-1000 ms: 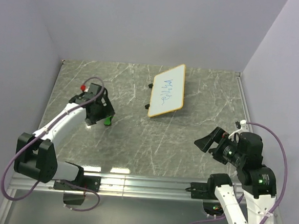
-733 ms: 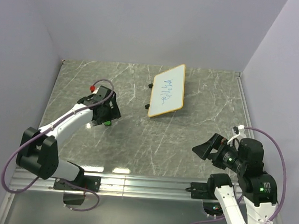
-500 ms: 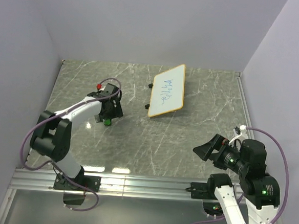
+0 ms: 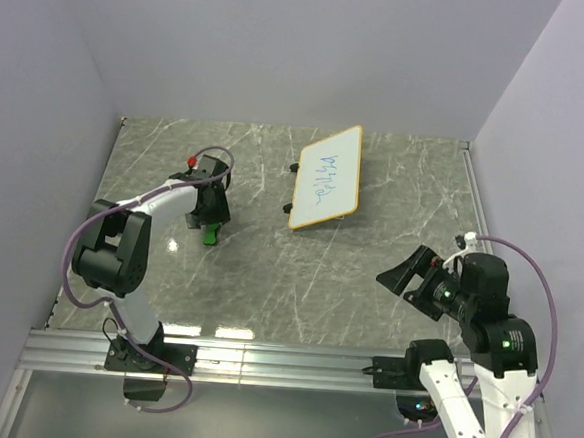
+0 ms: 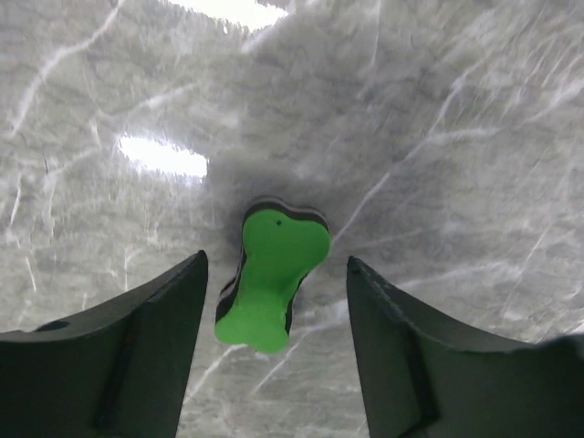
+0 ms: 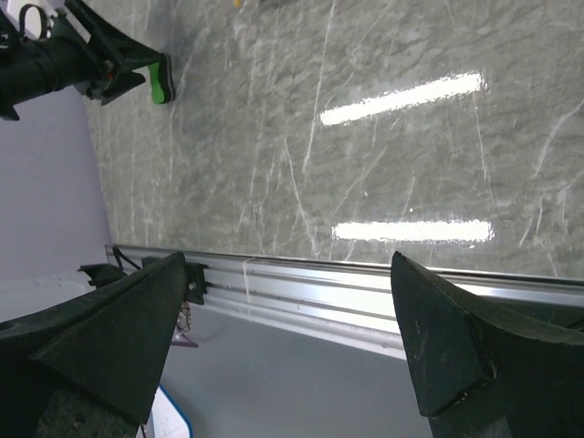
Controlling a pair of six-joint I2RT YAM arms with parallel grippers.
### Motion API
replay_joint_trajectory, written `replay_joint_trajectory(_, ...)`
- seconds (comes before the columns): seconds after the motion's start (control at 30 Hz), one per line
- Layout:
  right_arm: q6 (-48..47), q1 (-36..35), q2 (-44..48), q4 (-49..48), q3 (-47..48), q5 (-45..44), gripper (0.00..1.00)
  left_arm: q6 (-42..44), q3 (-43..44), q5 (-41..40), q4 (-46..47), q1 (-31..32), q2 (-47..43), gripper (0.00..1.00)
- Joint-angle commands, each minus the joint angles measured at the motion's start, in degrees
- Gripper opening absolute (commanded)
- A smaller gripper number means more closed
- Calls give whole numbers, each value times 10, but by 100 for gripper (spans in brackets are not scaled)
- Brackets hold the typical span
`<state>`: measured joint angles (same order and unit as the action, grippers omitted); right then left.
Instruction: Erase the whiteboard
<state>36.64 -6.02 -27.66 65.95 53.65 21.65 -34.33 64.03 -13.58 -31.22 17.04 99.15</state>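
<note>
The whiteboard [image 4: 327,175], white with an orange-yellow frame, black feet and blue scribbles, lies at the back middle of the table. A small green eraser block [image 4: 211,236] lies on the table at the left. It also shows in the left wrist view [image 5: 271,283] and the right wrist view [image 6: 161,80]. My left gripper [image 4: 210,221] hangs open right above the eraser, its fingers either side of it, not touching. My right gripper [image 4: 404,275] is open and empty, raised at the front right, far from the whiteboard.
A grey marble-pattern table top [image 4: 268,277] with a metal rail [image 4: 282,359] along the front edge. Lilac walls close in the left, back and right sides. A metal strip [image 4: 476,217] runs along the right edge.
My left gripper has swung right and turned, and now hangs over the green eraser. My right gripper dipped a little and came back up. The whiteboard has not moved.
</note>
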Motion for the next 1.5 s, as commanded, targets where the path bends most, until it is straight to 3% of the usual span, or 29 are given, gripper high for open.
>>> replay_joint_trajectory(0.0,11,-3,-19,-52,-5,-15,99,32,-1,25,28,-10,-3,65)
replay_joint_trajectory(0.17,2,-3,-72,-92,3,-22,99,37,3,38,32,-11,11,48)
replay_joint_trajectory(0.43,-19,-2,-215,-136,110,-39,99,33,-21,37,33,-11,-9,52)
replay_joint_trajectory(0.63,-19,-2,-263,-150,144,-35,99,44,-23,38,33,-14,-33,59)
replay_joint_trajectory(1.0,-32,12,-321,-164,153,-44,98,42,-37,58,47,-21,1,42)
replay_joint_trajectory(1.3,-11,25,-491,-170,357,-13,98,37,-48,80,56,-23,26,42)
replay_joint_trajectory(1.47,10,25,-565,-183,410,-4,96,33,-69,97,69,-23,28,36)
